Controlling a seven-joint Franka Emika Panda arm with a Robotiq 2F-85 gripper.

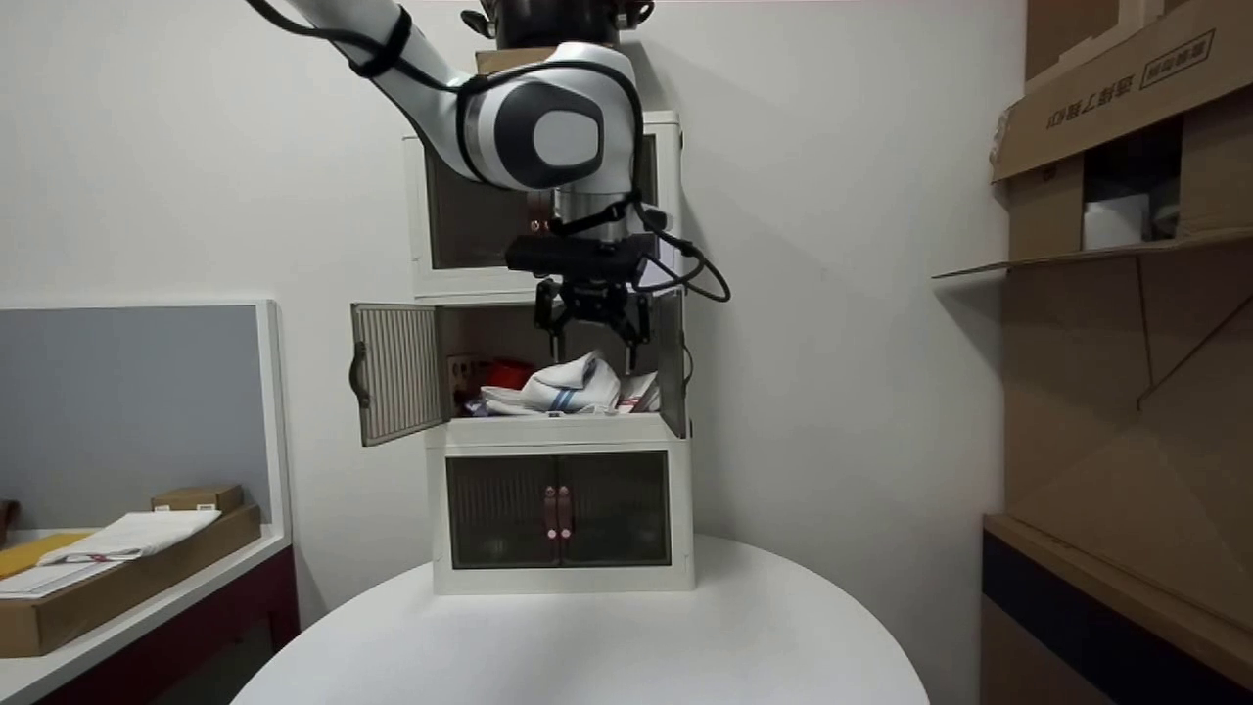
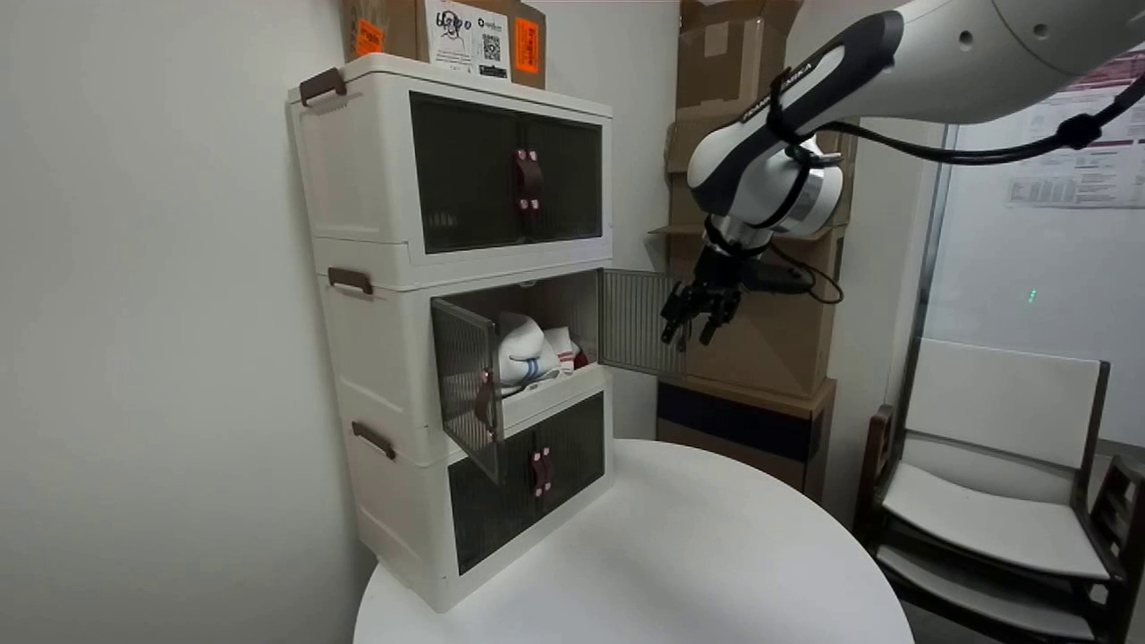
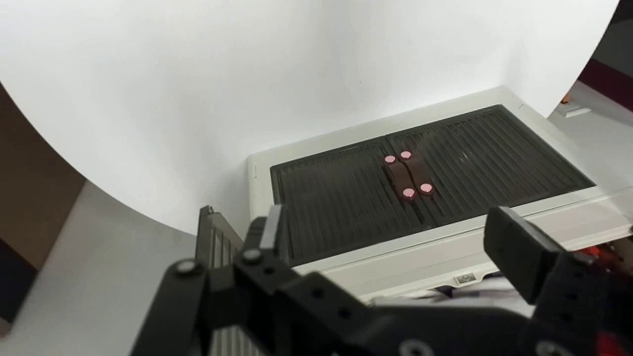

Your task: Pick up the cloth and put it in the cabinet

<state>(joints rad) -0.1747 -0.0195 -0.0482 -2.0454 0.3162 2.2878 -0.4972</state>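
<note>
A white cloth with blue stripes lies bunched inside the middle compartment of the white cabinet (image 1: 563, 433); the cloth shows in both exterior views (image 1: 578, 385) (image 2: 519, 353). Part of the white fabric shows at the bottom of the wrist view (image 3: 489, 289), partly hidden by the gripper. The compartment's two ribbed doors stand open, one at the left (image 1: 399, 372) and one at the right (image 1: 672, 362). My gripper (image 1: 593, 354) is open with nothing between its fingers. In an exterior view the gripper (image 2: 687, 333) hangs in front of the compartment, apart from the cloth, fingers pointing down.
A red item (image 1: 508, 374) and a red-striped white cloth (image 2: 562, 349) share the compartment. The closed lower doors (image 1: 559, 511) sit below. The cabinet stands on a round white table (image 2: 716, 555). Cardboard boxes (image 1: 1126, 372) stand at the side. Another folded white cloth (image 1: 137, 536) lies on a side box.
</note>
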